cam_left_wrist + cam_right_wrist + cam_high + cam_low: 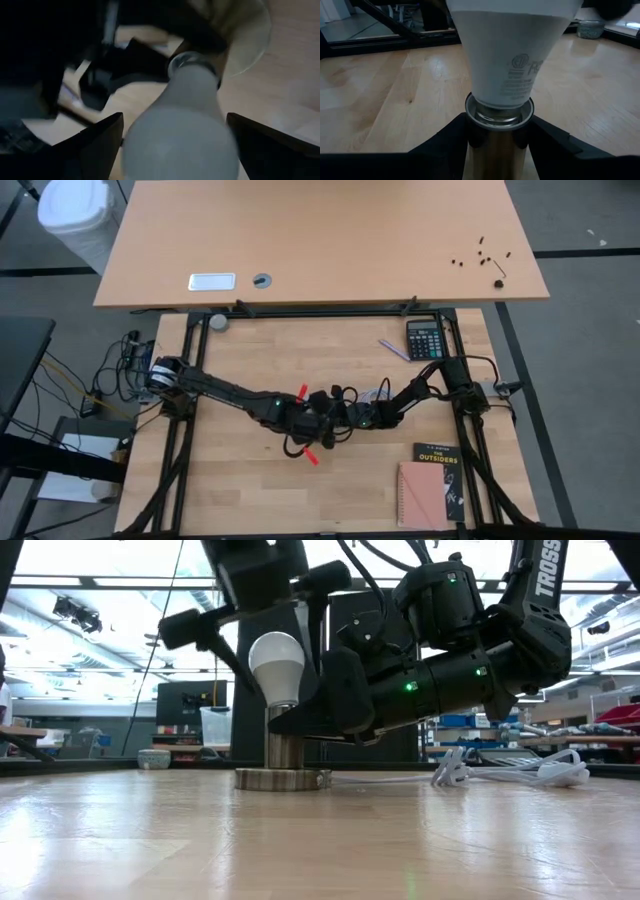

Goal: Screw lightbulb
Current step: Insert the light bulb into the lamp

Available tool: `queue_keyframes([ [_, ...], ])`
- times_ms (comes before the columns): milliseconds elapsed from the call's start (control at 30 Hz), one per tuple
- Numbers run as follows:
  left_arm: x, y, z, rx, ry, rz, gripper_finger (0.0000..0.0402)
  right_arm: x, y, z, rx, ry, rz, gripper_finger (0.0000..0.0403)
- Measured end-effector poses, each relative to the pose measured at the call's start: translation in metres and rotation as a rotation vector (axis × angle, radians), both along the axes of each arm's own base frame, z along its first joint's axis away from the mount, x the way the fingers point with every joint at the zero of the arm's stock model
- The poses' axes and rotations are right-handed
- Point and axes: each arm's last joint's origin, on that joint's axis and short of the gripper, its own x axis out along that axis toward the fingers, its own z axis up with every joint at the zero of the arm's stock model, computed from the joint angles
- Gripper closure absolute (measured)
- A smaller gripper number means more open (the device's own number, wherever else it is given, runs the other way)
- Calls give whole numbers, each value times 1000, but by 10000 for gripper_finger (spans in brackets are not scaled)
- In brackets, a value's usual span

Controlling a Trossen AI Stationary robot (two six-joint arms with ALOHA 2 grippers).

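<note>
The left gripper (262, 625) hangs right over the lightbulb (277, 662), its fingers spread wide on both sides and not touching. The bulb stands straight up in the socket (283, 765) mid-table. From the right, the right gripper (497, 145) hugs the socket's neck.

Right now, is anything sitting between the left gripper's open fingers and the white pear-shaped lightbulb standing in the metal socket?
Nothing visible does. The left gripper straddles the white pear-shaped lightbulb from above, its dark fingers spread on either side with bare gaps. The bulb's base already sits in the shiny metal socket, which the right gripper clamps.
</note>
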Motion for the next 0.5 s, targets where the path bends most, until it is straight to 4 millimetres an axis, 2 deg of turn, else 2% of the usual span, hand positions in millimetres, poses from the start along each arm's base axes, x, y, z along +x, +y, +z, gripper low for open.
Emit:
queue_keyframes([
  [167, 1, 0, 14, -5, -37, 50, 43, 0, 0, 0, 2, 0, -1, 217],
  [500, -7, 4, 15, 62, 12, 115, 43, 0, 0, 0, 2, 0, 0, 217],
])
